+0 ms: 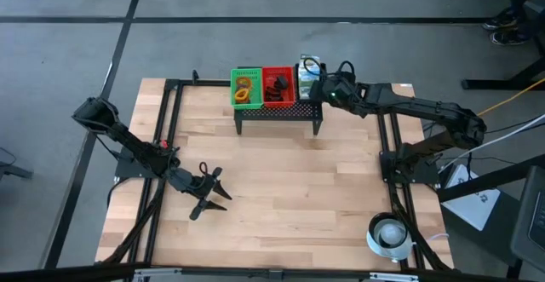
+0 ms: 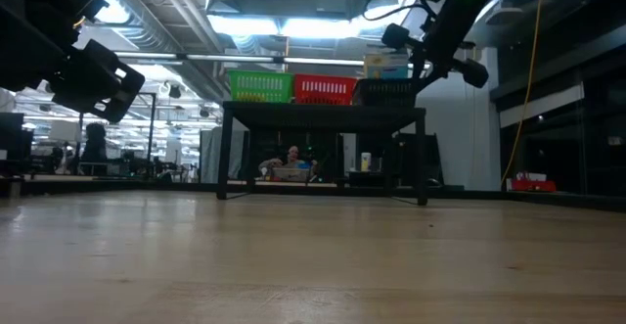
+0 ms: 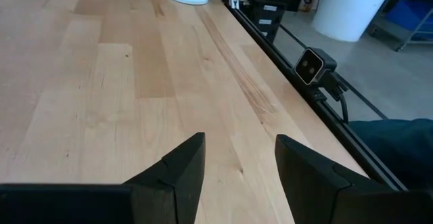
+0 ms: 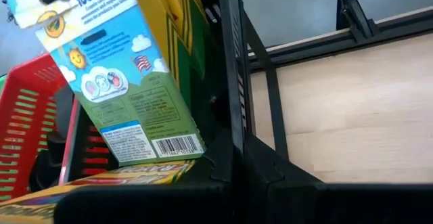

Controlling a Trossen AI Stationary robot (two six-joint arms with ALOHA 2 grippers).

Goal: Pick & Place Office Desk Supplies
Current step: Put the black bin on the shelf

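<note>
The right gripper (image 1: 317, 89) is reaching over the black stand (image 1: 278, 112) at the far edge of the table (image 1: 289, 188), above the black bin (image 1: 308, 94) at the stand's right end. Its jaws are standing closed. Whether they are holding a packet cannot be told: in the right wrist view a blue packet (image 4: 118, 82) is sitting just ahead of the gripper, tilted, with green and yellow packets (image 4: 183, 21) behind it and another yellow packet (image 4: 101, 180) lying below.

The packets are standing in the black bin. Beside it, the red bin (image 1: 278, 87) is holding black clips (image 1: 274, 84), and the green bin (image 1: 247, 88) is holding orange and yellow loops (image 1: 245, 90).

The left gripper (image 1: 215, 194) is hovering over bare wood near the table's left edge, with its jaws standing part open and holding nothing.

A round white object (image 1: 390, 233) is sitting at the near right corner.
</note>
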